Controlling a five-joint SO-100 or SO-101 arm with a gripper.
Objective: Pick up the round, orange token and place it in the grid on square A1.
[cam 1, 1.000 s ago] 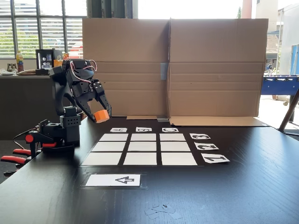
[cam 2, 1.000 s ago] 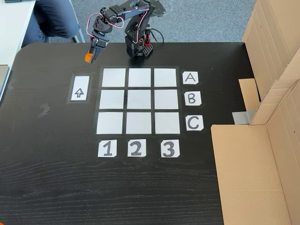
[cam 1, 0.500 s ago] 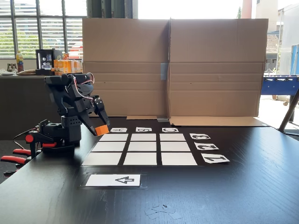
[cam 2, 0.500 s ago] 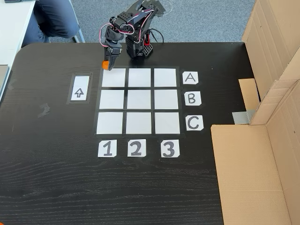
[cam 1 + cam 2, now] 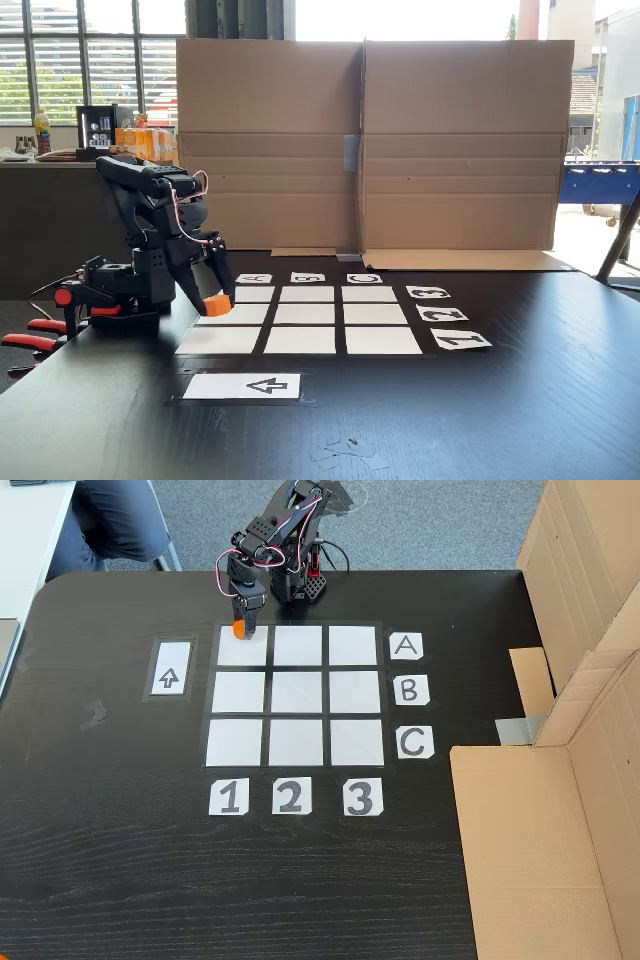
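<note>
A small black robot arm reaches over a dark wooden bench (image 5: 120, 860). Its gripper (image 5: 240, 626) is closed around the orange token (image 5: 238, 631), holding it low over the far edge of square A1 (image 5: 243, 647), the far-left corner square of the grid (image 5: 296, 695) in the view from above. In the low side-on fixed view the token (image 5: 217, 305) hangs just above the paper; whether it touches cannot be told. The pick-up looks done; what seems left is lowering, releasing and withdrawing. Paper labels read A, B, C down the grid's right side and 1, 2, 3 along its near edge. A separate white card (image 5: 170, 668) left of the grid shows a black arrow.
</note>
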